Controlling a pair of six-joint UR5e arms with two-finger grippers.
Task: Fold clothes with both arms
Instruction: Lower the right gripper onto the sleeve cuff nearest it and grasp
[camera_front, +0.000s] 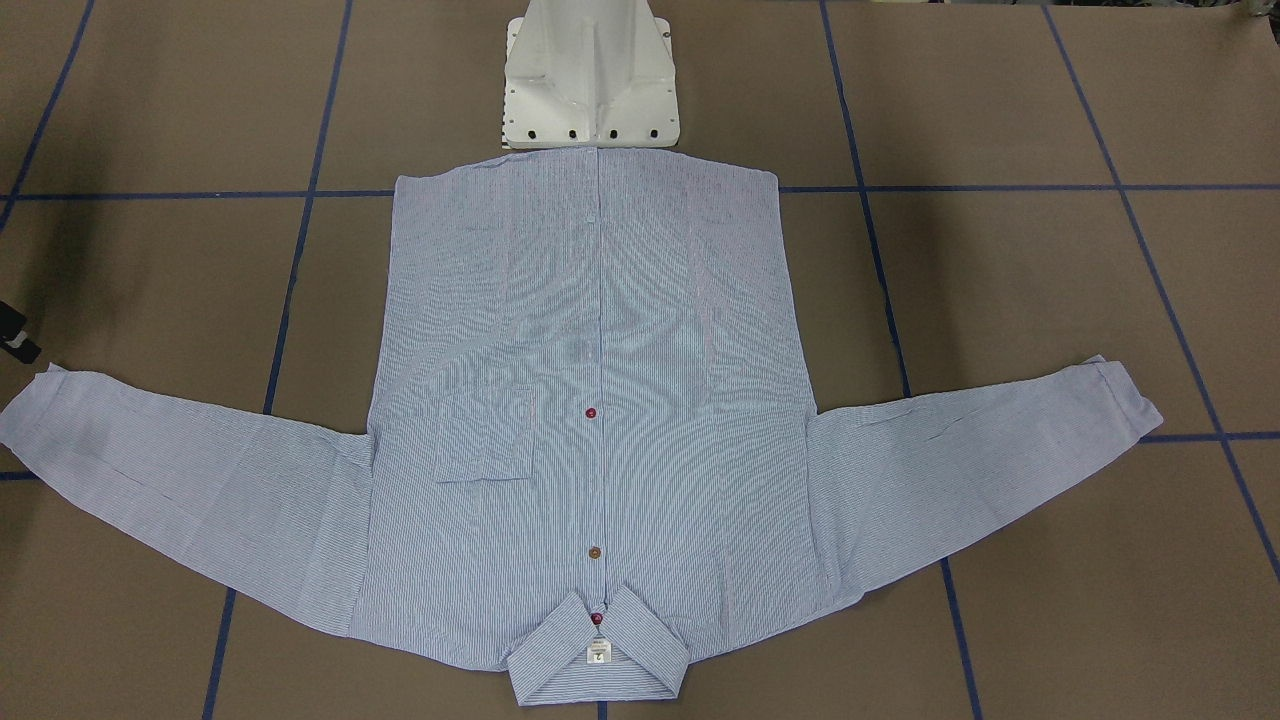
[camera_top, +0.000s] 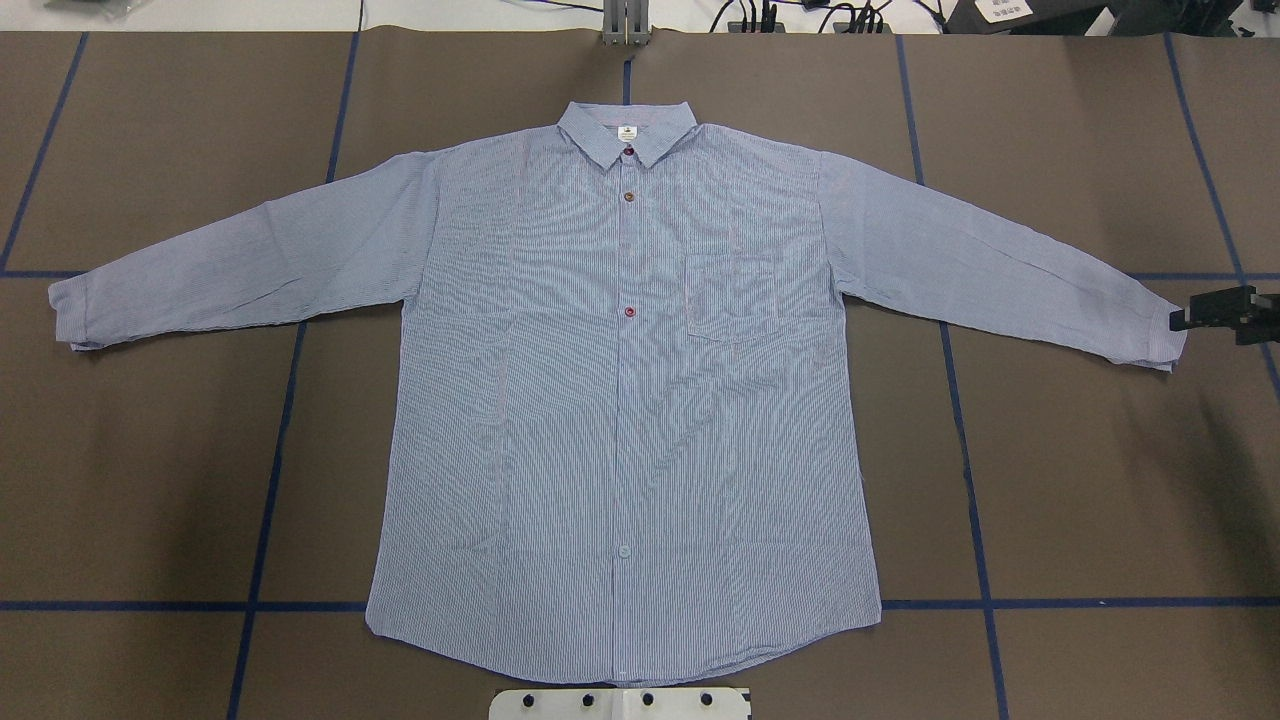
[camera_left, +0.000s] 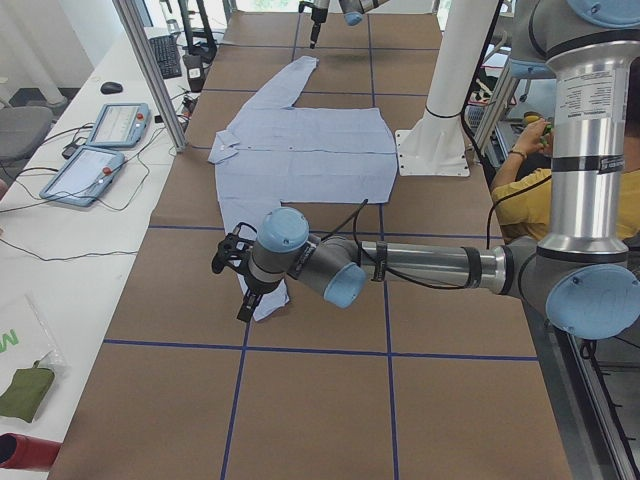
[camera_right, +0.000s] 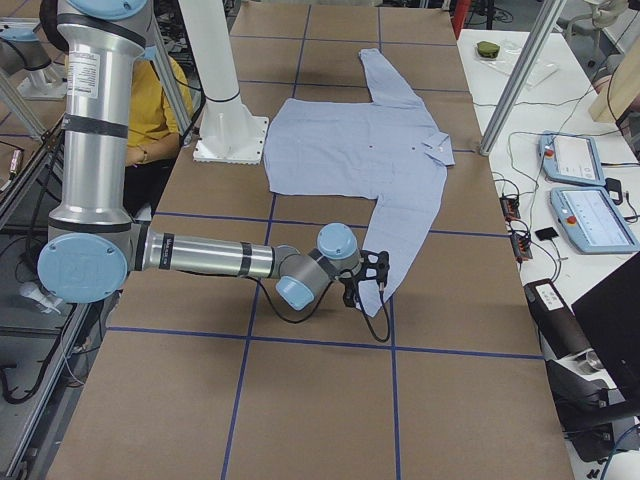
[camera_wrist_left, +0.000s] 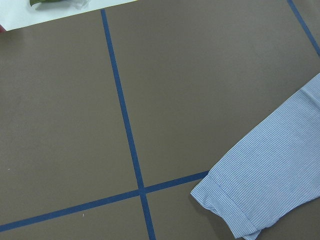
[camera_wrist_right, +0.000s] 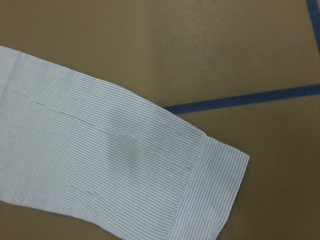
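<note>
Toward each end of the desk runs one sleeve of the light blue-and-white striped shirt, cuffs beside the left claw and right claw, whose openings cannot be told.

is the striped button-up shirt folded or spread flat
Spread flat: the light blue-and-white striped button-up shirt lies front up on the brown table, both sleeves stretched outward, nothing folded over.

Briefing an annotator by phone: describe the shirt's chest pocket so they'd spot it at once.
A striped shirt lies flat, front up, on the brown table, collar away from the robot. Its chest pocket is the stitched patch beside the button row, on the robot's right, level with the lowest dark button; the other chest half is plain.
</note>
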